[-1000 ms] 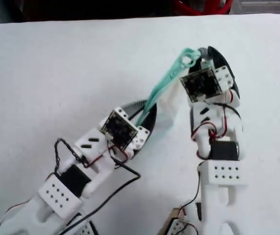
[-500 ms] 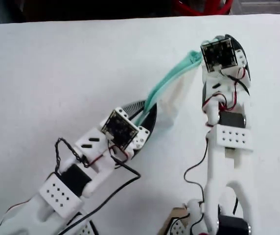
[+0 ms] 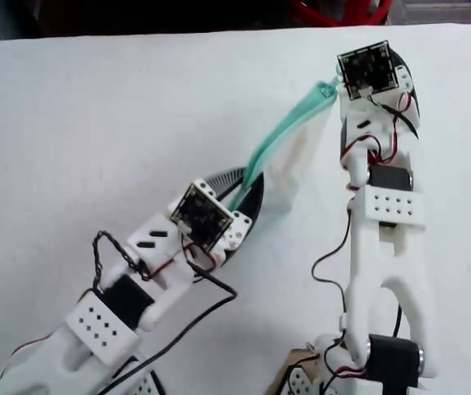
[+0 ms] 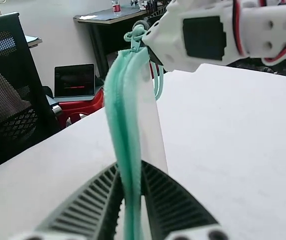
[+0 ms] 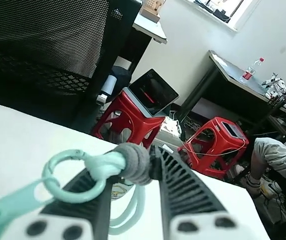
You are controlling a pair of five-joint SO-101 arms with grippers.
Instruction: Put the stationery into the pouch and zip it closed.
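step: likely last of unzipping pouch (image 3: 278, 146)
left tool (image 4: 130, 170): clamped on pouch end
right tool (image 5: 128, 172): clamped on zip pull (image 5: 132, 161)
next: maybe short steady pull

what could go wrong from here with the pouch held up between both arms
The right gripper pinches just the grey knot of the zip pull near its jaw tips, so it may slip free under tension. The left gripper clamps the pouch only by its thin teal zipper edge; a hard pull could drag the pouch out or strain the zipper.
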